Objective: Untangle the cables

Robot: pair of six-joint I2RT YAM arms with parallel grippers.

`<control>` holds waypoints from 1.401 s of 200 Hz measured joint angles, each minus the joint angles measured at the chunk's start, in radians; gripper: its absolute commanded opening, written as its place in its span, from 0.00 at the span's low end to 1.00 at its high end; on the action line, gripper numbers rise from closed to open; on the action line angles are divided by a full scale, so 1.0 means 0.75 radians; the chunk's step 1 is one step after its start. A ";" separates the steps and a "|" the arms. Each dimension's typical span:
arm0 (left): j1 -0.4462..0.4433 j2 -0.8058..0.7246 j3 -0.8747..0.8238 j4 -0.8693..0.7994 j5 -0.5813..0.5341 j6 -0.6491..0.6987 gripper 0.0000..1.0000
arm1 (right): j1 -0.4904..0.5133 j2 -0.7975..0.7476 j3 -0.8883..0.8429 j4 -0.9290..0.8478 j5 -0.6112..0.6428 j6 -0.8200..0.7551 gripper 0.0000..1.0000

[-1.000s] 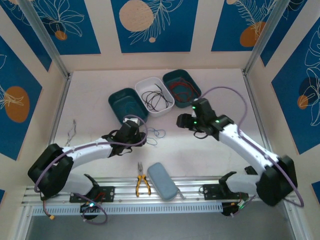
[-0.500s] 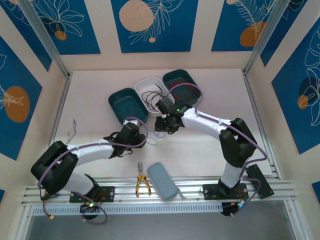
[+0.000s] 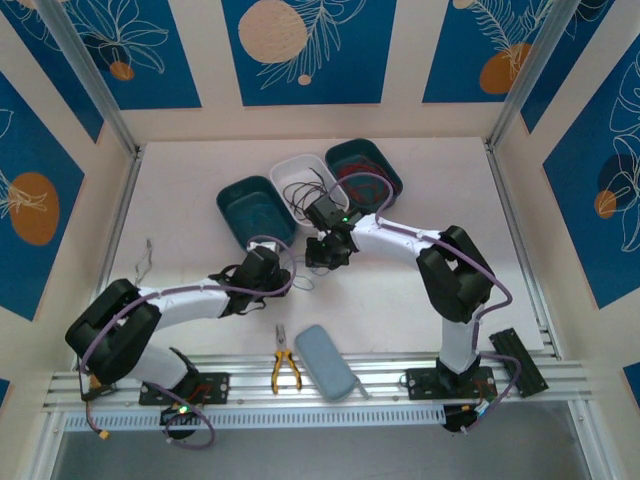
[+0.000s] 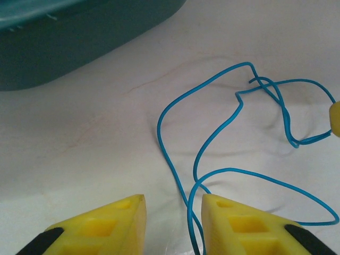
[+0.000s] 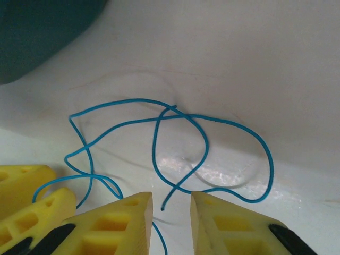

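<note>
Blue cable (image 4: 159,126): in loose crossed loops on the white table (image 4: 79,159), near the teal bin (image 4: 64,48), between both grippers.
Left gripper (image 4: 172,226): unclenched; fingers apart astride two crossing strands, nothing pinched.
Right gripper (image 5: 171,215): parted; free cable end in the gap, not gripped.
Step in hand: pinch each strand squarely at mid-pad, then draw apart slowly and low so the crossing slides out instead of tightening.
Long axis: roughly from one gripper to the other; free end pointing into the right gripper.
</note>
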 measured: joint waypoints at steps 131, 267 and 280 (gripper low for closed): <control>0.000 -0.001 0.000 -0.009 -0.022 -0.020 0.00 | -0.001 0.059 0.006 0.006 -0.008 0.015 0.00; 0.047 -0.490 -0.008 -0.338 -0.296 0.255 0.00 | -0.231 -0.615 -0.233 -0.136 0.248 -0.025 0.00; 0.053 -0.559 -0.007 -0.380 -0.327 0.331 0.00 | -0.266 -0.701 -0.246 -0.155 0.289 -0.037 0.00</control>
